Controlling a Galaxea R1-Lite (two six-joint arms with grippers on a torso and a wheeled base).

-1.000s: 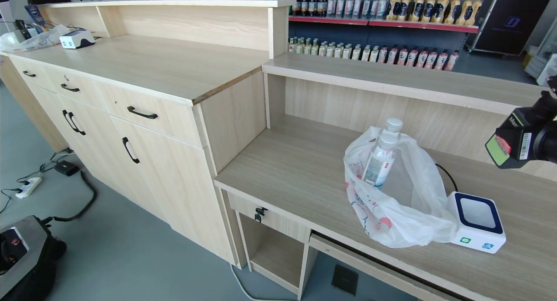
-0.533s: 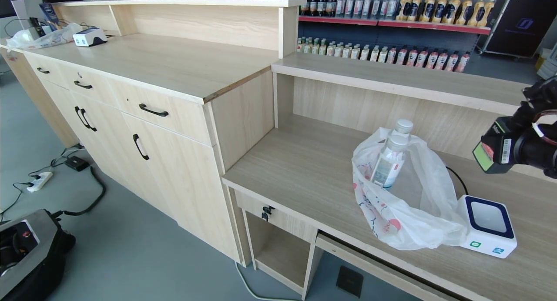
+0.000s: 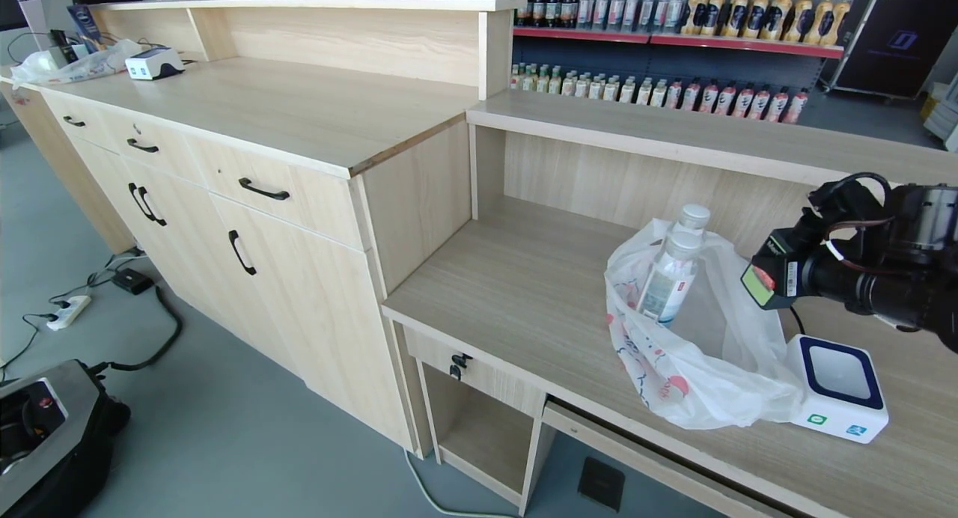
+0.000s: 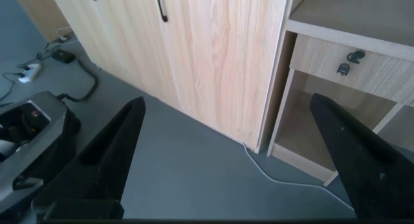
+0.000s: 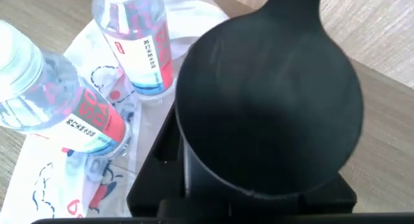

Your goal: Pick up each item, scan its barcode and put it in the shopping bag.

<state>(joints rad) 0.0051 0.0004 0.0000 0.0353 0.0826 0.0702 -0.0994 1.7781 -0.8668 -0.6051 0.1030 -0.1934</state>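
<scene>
While right claw (image 3: 801,280) grips black box (image 3: 771,278), box hangs over shopping bag (image 3: 696,383) rim, near bottles (image 3: 662,282)

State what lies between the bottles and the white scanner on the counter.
Head view: the shopping bag's translucent wall lies between bottles and scanner.

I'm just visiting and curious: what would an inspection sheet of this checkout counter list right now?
Surface: wooden counter, lower level in use.
Job's things: plastic bag holding two bottles; black box held in the air at the bag's edge; scanner right beside the bag.
Clutter: another bag on the far counter.
Tools: right tool shut on the black box; left tool open, empty, above the floor.
Cables: black cable behind the scanner; power strip on the floor.
Surroundings: shelves of drinks.
</scene>
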